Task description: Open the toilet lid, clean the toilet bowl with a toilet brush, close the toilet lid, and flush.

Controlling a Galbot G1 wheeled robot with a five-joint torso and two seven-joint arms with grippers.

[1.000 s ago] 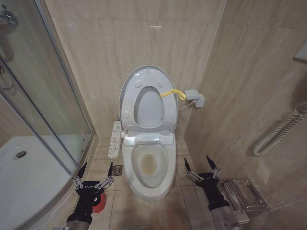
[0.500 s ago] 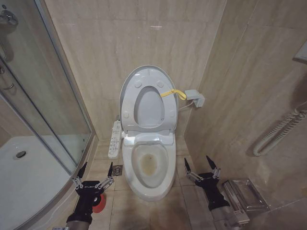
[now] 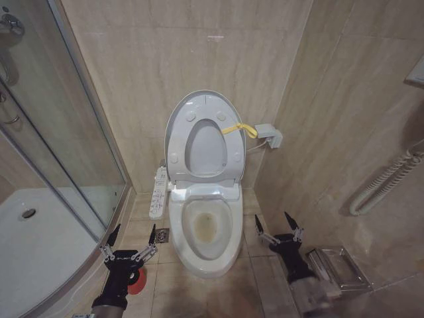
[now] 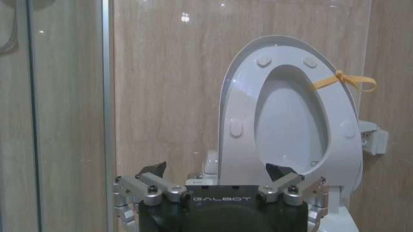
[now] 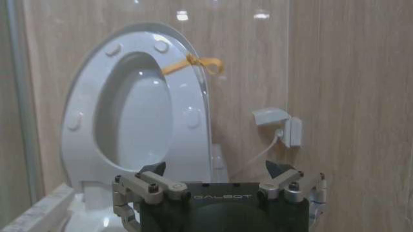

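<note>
So the toilet lid (image 3: pixel 199 106) is flipped up against the tan wall, glossy white with round bumpers showing, a yellow ribbon (image 3: pixel 238 128) tied at its side. Below it the toilet bowl (image 3: pixel 207 228) has a brownish stain. Left hand (image 3: pixel 132 238) and right hand (image 3: pixel 275 229) hover low either side, both spread wide, holding nothing.

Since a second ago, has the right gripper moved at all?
Yes, slightly. The right gripper, open, has drifted a little forward in the head view against the toilet bowl, and its arm looks motion-blurred.
</note>
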